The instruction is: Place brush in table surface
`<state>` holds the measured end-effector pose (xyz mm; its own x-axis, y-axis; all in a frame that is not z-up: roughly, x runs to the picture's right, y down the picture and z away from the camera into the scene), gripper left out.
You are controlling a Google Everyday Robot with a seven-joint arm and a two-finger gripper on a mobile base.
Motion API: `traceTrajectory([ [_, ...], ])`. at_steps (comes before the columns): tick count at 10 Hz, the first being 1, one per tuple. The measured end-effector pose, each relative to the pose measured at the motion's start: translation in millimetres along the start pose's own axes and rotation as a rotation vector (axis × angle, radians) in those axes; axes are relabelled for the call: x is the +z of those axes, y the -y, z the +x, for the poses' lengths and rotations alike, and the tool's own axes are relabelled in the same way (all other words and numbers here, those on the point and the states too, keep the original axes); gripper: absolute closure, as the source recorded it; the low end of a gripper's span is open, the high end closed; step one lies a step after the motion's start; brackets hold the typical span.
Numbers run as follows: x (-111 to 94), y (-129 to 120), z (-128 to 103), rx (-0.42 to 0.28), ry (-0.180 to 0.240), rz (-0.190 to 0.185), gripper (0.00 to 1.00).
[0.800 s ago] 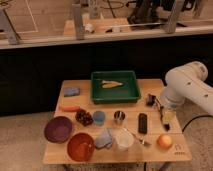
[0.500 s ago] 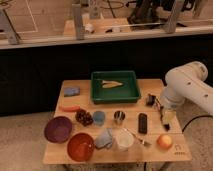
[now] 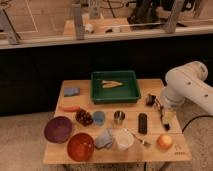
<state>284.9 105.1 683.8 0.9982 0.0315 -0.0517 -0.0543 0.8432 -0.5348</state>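
The gripper (image 3: 154, 100) hangs over the table surface's (image 3: 150, 86) right edge. It is spread.

Slim black stick-like gripper finger with a paler yellowish end (image 3: 163, 118): over the right side of the light tan wooden rectangular tabletop (image 3: 134, 109), near its right edge. It runs diagonally. The yellowish end points toward the front edge, and the dark end is farther back, up at the robot's gripper (image 3: 154, 100), which is over the table's right-rear part. Cannot tell whether the finger rests on the wood or is clear of it. Tabletop is level, long side across the view.
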Motion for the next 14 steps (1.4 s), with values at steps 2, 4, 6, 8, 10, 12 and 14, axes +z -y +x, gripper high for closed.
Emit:
traceTrajectory([
  [2, 0.0, 0.0, 0.0, 0.0, 0.0, 0.0, 0.2],
  [4, 0.0, 0.0, 0.0, 0.0, 0.0, 0.0, 0.2],
  [6, 0.0, 0.0, 0.0, 0.0, 0.0, 0.0, 0.2],
  [8, 0.1, 0.0, 0.0, 0.0, 0.0, 0.0, 0.2],
  [10, 0.1, -0.1, 0.0, 0.0, 0.0, 0.0, 0.2],
  [12, 0.9, 1.7, -0.2, 0.004, 0.007, 0.004, 0.2],
  [14, 11.9, 20.5, 0.1, 0.012, 0.041, 0.021, 0.2],
])
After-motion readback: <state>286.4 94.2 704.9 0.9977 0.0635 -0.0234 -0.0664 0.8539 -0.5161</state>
